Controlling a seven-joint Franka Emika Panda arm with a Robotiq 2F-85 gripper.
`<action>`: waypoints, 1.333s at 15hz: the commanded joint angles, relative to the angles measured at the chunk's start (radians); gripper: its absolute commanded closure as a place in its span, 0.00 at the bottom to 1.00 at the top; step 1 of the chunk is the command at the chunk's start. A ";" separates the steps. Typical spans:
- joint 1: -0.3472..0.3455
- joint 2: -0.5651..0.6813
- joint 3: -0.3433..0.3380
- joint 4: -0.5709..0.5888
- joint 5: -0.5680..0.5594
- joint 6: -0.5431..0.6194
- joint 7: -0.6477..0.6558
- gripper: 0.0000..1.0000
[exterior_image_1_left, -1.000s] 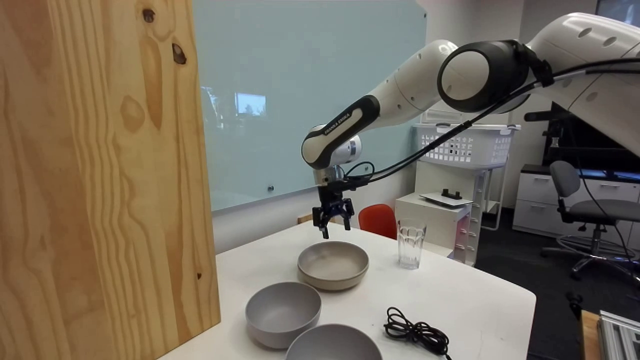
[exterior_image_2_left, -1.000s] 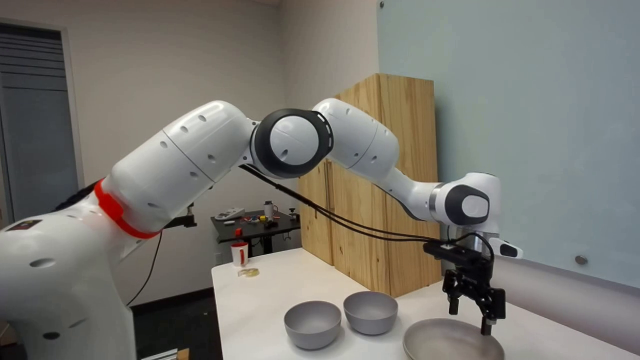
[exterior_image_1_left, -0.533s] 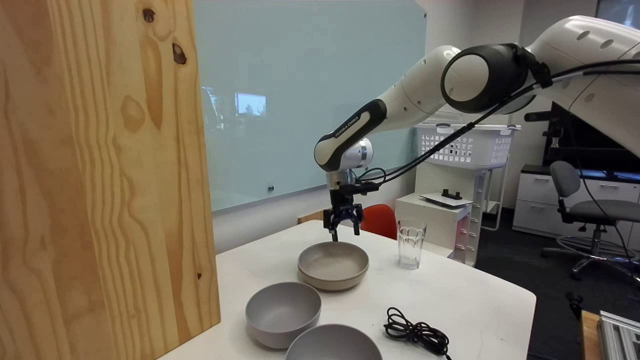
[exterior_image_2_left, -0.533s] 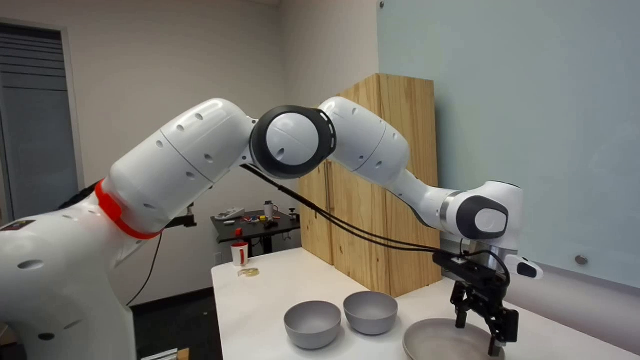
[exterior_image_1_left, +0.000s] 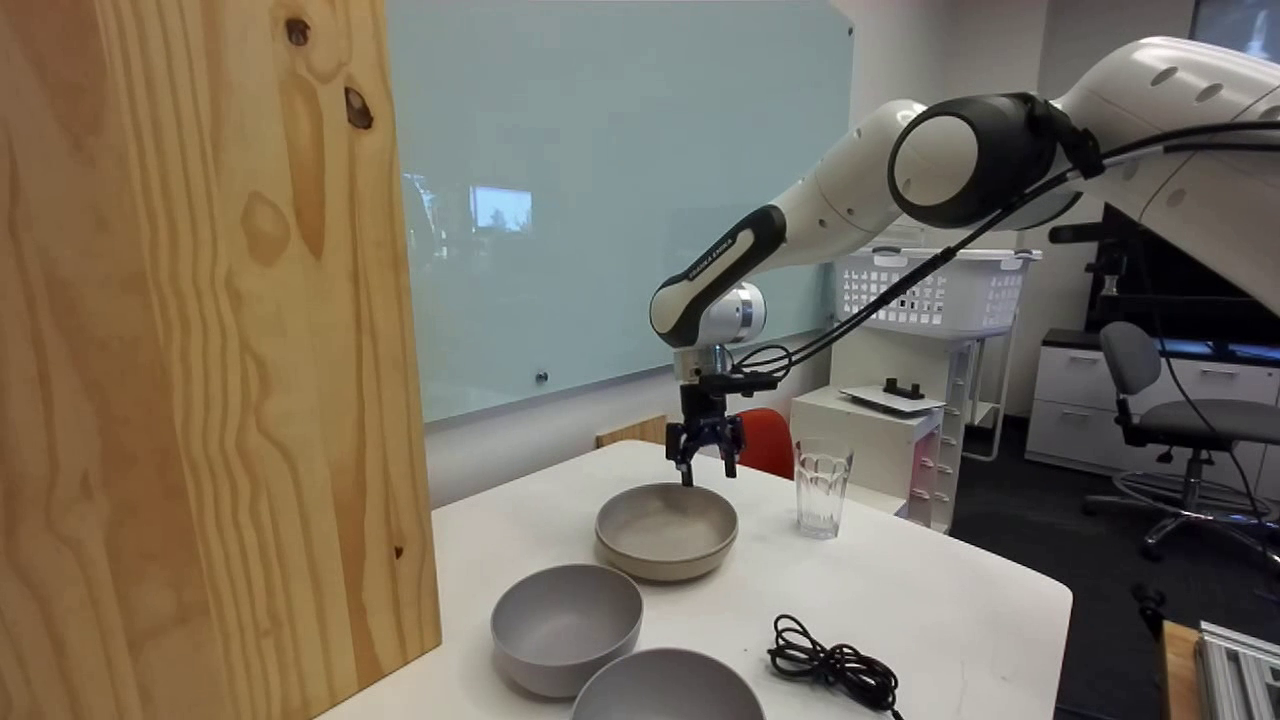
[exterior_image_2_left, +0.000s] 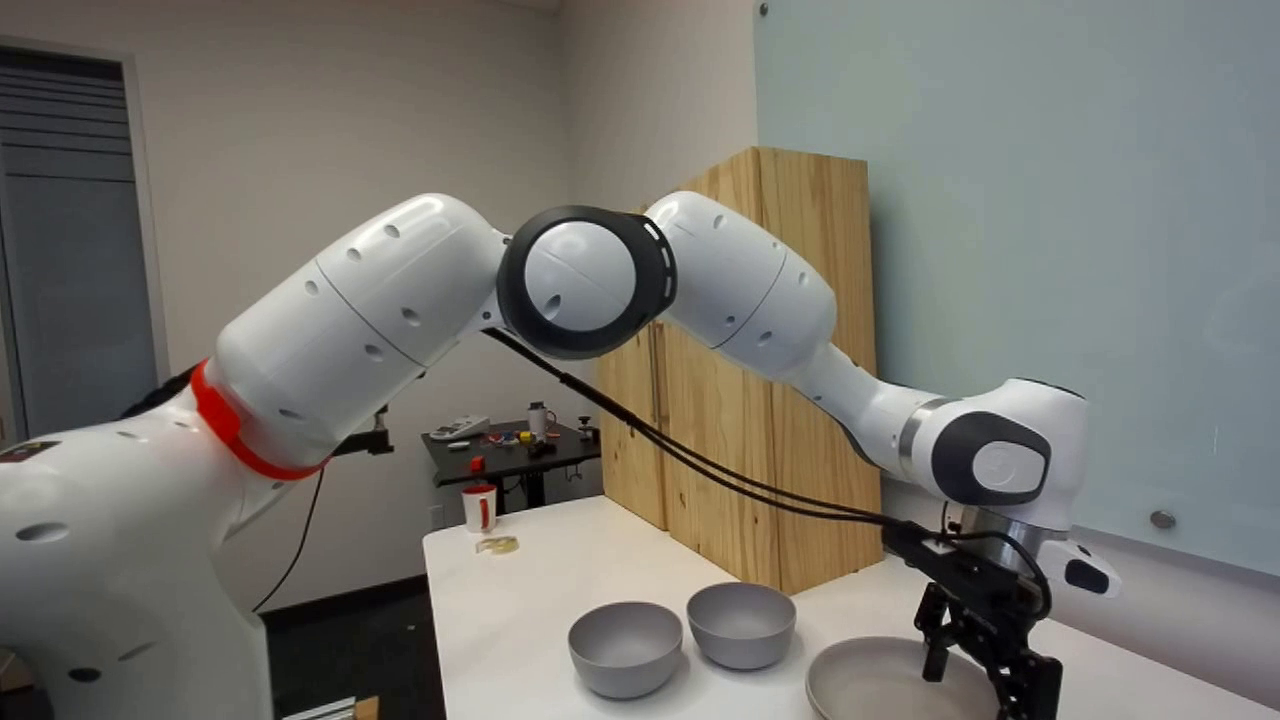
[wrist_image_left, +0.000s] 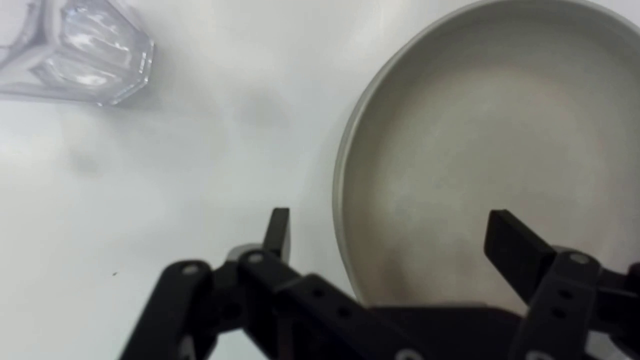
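My black gripper (wrist_image_left: 390, 220) stands open above the shallow beige-grey dish (wrist_image_left: 480, 150), holding nothing. In the wrist view one finger (wrist_image_left: 277, 232) lies over the white table outside the dish's left edge, and the opposite finger (wrist_image_left: 517, 250) over its inside. A second rim just beneath the dish's own suggests two stacked. In an exterior view the gripper (exterior_image_1_left: 709, 474) hangs over the far right edge of the dish (exterior_image_1_left: 666, 540). Elsewhere the gripper (exterior_image_2_left: 975, 690) partly covers the dish (exterior_image_2_left: 870, 685); its nearer fingertip reaches the bottom of that picture. Whether anything touches cannot be told.
A transparent glass (exterior_image_1_left: 822, 495) stands right of the dish. Two deeper grey bowls (exterior_image_2_left: 626, 655) (exterior_image_2_left: 741, 625) sit beside it. A coiled black cable (exterior_image_1_left: 835, 662) lies on the white table (exterior_image_1_left: 960, 620). A tall wooden cabinet (exterior_image_2_left: 780, 370) and a mug (exterior_image_2_left: 480, 510) stand farther off.
The arm has moved to the right and slightly down in both exterior views, bringing the gripper from over the dish to its edge, nearer the glass. The jaws stay open. Dishes and bowls have not moved.
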 joint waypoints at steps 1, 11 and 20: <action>-0.032 0.010 0.019 -0.026 0.044 0.028 -0.076 0.00; -0.046 0.019 0.043 -0.021 0.051 0.018 -0.197 0.38; -0.045 0.030 0.037 -0.014 0.038 0.009 -0.238 0.00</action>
